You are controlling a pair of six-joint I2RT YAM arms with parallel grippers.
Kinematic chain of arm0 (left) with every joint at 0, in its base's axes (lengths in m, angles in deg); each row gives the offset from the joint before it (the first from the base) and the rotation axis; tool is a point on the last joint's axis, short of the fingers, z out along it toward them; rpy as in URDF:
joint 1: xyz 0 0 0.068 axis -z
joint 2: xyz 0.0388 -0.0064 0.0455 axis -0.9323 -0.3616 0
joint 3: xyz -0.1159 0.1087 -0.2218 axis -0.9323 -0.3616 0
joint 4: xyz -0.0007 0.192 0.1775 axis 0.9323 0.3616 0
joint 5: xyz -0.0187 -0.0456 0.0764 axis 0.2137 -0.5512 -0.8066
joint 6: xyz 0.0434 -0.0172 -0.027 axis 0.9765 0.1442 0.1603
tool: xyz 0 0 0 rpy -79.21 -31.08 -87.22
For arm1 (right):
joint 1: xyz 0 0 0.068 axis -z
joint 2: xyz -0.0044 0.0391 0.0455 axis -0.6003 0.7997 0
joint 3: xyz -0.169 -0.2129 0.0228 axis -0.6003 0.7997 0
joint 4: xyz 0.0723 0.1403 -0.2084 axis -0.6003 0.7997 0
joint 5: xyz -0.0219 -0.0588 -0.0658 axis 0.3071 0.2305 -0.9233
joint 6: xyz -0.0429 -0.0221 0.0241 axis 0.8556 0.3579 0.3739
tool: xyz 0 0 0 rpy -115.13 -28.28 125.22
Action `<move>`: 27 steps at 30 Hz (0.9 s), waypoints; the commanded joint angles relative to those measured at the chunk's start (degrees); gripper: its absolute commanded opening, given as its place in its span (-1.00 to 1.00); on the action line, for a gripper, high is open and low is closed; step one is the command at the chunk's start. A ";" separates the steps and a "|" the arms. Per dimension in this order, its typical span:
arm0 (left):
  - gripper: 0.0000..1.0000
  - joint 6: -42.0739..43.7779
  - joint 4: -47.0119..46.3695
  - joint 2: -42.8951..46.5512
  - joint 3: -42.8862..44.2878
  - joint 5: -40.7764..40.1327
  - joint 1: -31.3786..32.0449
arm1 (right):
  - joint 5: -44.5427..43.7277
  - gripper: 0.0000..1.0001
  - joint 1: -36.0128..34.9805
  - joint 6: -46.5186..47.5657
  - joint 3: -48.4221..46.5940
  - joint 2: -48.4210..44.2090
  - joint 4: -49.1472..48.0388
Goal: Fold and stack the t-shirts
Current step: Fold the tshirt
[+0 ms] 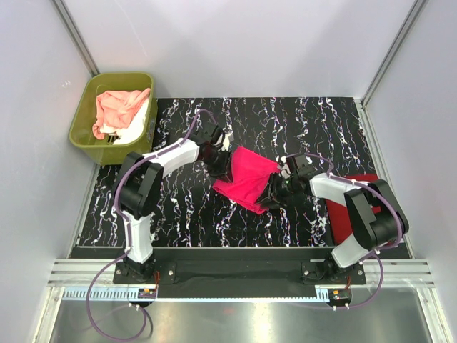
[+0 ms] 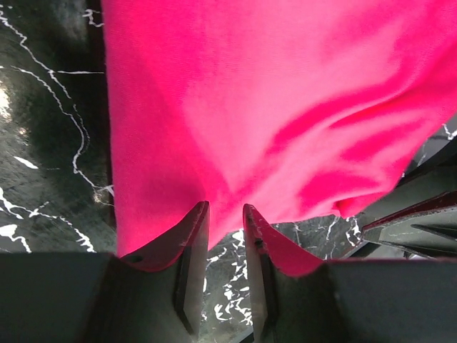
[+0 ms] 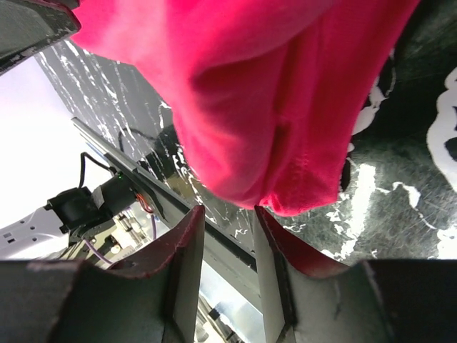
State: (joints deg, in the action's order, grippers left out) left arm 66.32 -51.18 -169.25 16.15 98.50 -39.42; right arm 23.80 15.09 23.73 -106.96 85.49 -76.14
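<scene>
Top external view: you look down on a black marbled table (image 1: 178, 207), with both arms reaching in toward its middle.
Dark red t-shirt (image 1: 338, 221): lies flat at the near right of the table, partly under your right arm (image 1: 330, 187).
Right gripper (image 1: 275, 194): sits at the near right edge of the pink cloth. In the right wrist view its fingers stand apart with nothing in the gap, and a fold hangs just past the tips.
Hot pink t-shirt (image 1: 246, 179): rumpled at mid-table, between your two grippers.
Left gripper (image 1: 216, 163): sits at that shirt's far left edge. In the left wrist view the fingers are narrowly apart and the hem dips between the tips. They do not pinch it.
Olive-green tub (image 1: 100, 151): stands at the far left corner, on the marbled top. It holds a bunched peach-pink t-shirt (image 1: 118, 106) over a white t-shirt (image 1: 137, 120).
</scene>
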 commanded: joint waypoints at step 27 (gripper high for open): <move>-0.45 1.64 -0.01 -2.31 -0.55 -4.28 -2.14 | 2.07 -1.00 -0.52 -0.89 -4.50 1.83 4.20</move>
State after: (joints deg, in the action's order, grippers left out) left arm 66.83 -50.83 -170.61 15.82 96.05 -40.90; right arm 23.89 15.07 23.30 -109.27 89.80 -74.33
